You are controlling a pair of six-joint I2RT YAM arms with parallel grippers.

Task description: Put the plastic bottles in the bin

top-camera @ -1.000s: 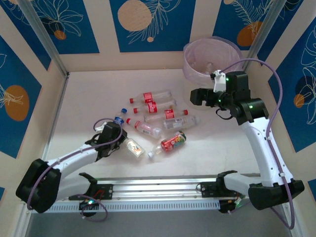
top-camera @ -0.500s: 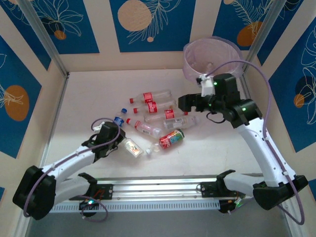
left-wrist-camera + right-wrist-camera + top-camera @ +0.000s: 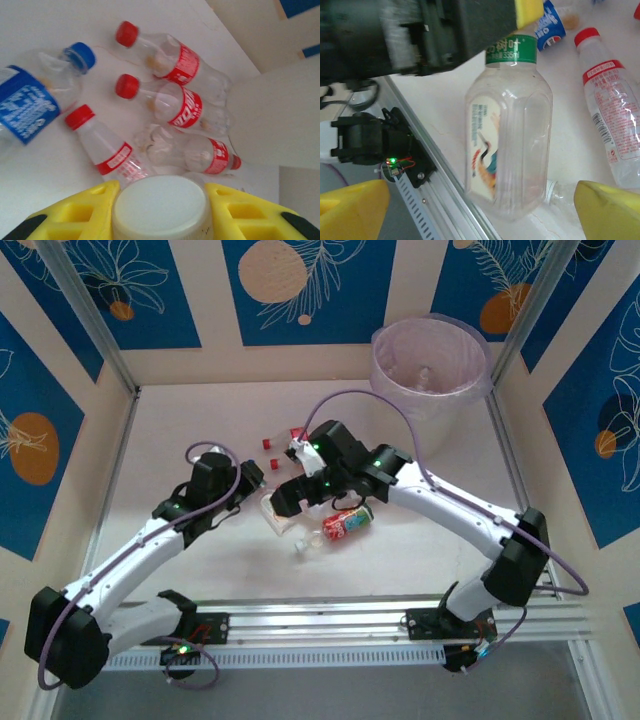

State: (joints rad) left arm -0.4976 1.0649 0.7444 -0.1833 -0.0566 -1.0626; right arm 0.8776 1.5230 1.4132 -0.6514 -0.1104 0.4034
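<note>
My left gripper [image 3: 160,212] is shut on the white cap [image 3: 160,202] of a clear plastic bottle [image 3: 510,130] with a green neck band and a picture label. This bottle [image 3: 277,516] hangs out over the middle of the table. My right gripper [image 3: 482,200] is open, with the bottle's lower body between its yellow fingers [image 3: 355,205] and a gap on each side. Several red-capped bottles [image 3: 182,105] and a blue-labelled one [image 3: 25,100] lie beyond. The bin [image 3: 430,365], lined in pale pink, stands at the far right corner.
A bottle with a red printed wrap [image 3: 348,524] and a clear bottle [image 3: 310,542] lie just right of the grippers. The metal rail [image 3: 320,625] runs along the front edge. Walls close in the table's left, back and right sides.
The right arm has swung from beside the bin down and left to the bottle held by the left gripper. The left gripper has carried that bottle slightly farther up the table.
</note>
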